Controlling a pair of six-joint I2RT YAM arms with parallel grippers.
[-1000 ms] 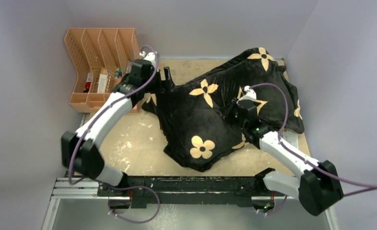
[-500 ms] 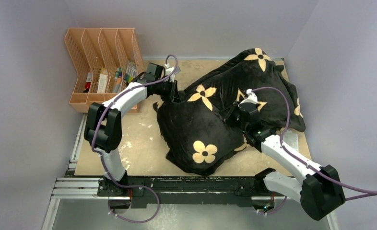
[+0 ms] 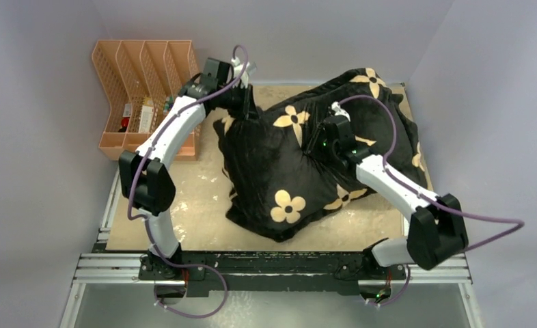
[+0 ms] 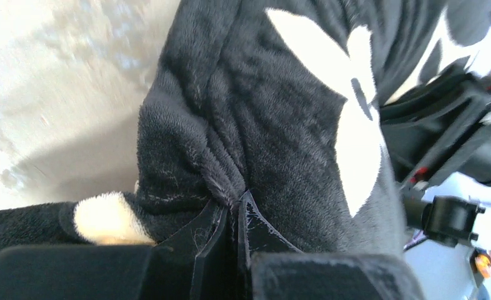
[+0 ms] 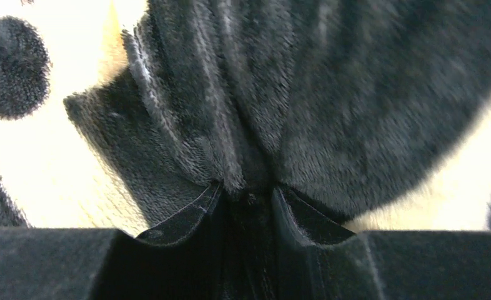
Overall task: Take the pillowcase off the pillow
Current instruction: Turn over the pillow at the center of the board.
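Your left arm folds at the elbow over the table's [image 3: 184, 205] left edge. Its forearm runs up and right to the far-left corner of the pillowcase [image 3: 279, 171]. The left gripper [image 3: 249, 109] has its fingers pressed together on a ridge of black plush, and the wrist view shows the fold clamped right at the tips [image 4: 233, 203].

Your right arm has its elbow low on the right, with the forearm angled up-left across the cover. The right gripper [image 3: 317, 147] points down into the middle of it. In the wrist view its jaws stand a little apart with a plush fold at the tips [image 5: 249, 190]. You can't tell from this whether it's actually gripping.

The pillowcase sits centre-right on the table, bulging and creased, and reaches toward the far-right corner. It's black plush with tan motifs. No white pillow surface shows in any view.

Count:
- Two arms.
- One pillowcase.
- Three whole flower motifs in the top view, plus a few partial ones at the edges.
- One orange file rack [image 3: 146, 89] with four slots, far left, close beside the cover.
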